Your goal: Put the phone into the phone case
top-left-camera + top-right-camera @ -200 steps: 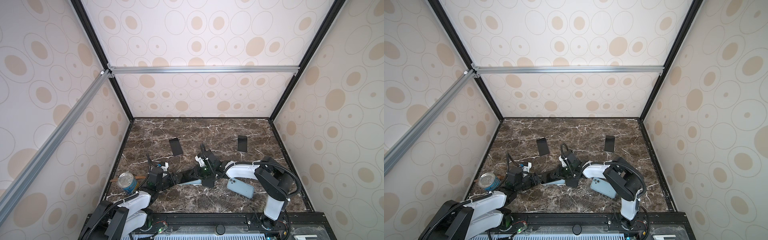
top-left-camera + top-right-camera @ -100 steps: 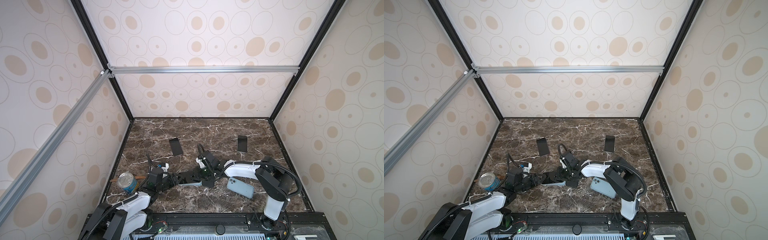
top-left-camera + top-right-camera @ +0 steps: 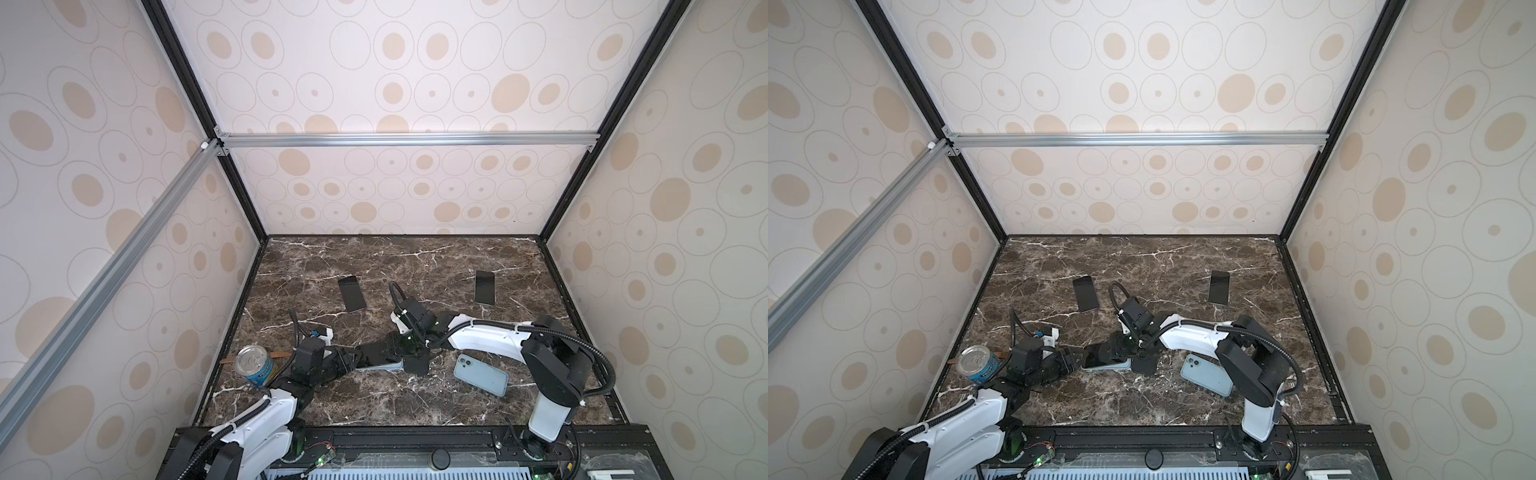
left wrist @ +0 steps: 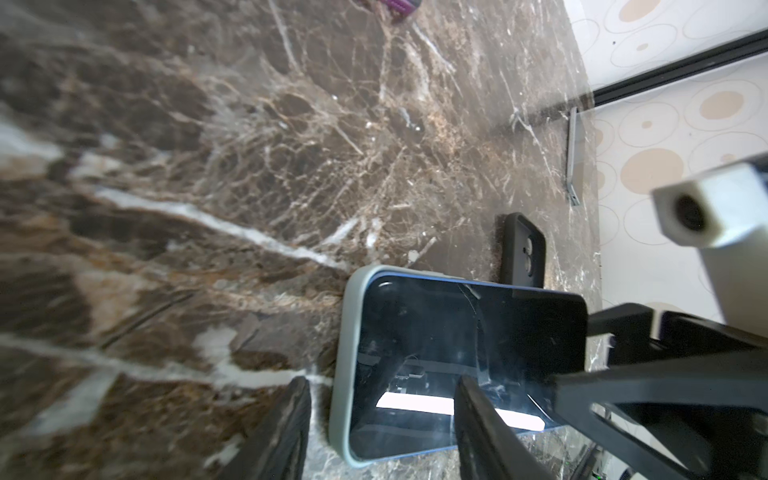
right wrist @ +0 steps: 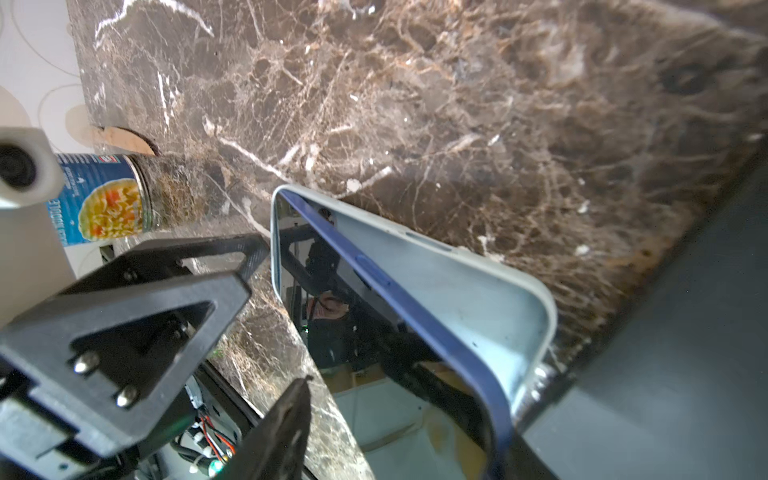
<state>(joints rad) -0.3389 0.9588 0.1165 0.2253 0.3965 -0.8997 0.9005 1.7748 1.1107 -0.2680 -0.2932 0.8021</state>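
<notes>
We find the left fingers (image 4: pixel 291 428) about half open, astride one end of the pale phone case (image 4: pixel 347 353). One sits by the table (image 4: pixel 249 166) just outside the rim, with a gap between. The other lies over the glass, and they clamp nothing. The right fingers (image 5: pixel 286 432) stand parted as well, one tip just beside the phone (image 5: pixel 353 332), with no grip that we can see.

The phone lies screen up and only partly in the case. In the right wrist view its blue long edge rides tilted above the case wall, baring the case's inner floor. In both top views we see it near the table's front, between the two wrists.

The left arm (image 3: pixel 266 411) reaches low from the front-left base, its wrist just beside a can (image 3: pixel 253 365). The right arm (image 3: pixel 486 336) rises from the front-right base, folds at the elbow and runs its white forearm leftward. Its wrist is tipped down over the phone's end, beside a black case (image 3: pixel 415 366).
</notes>
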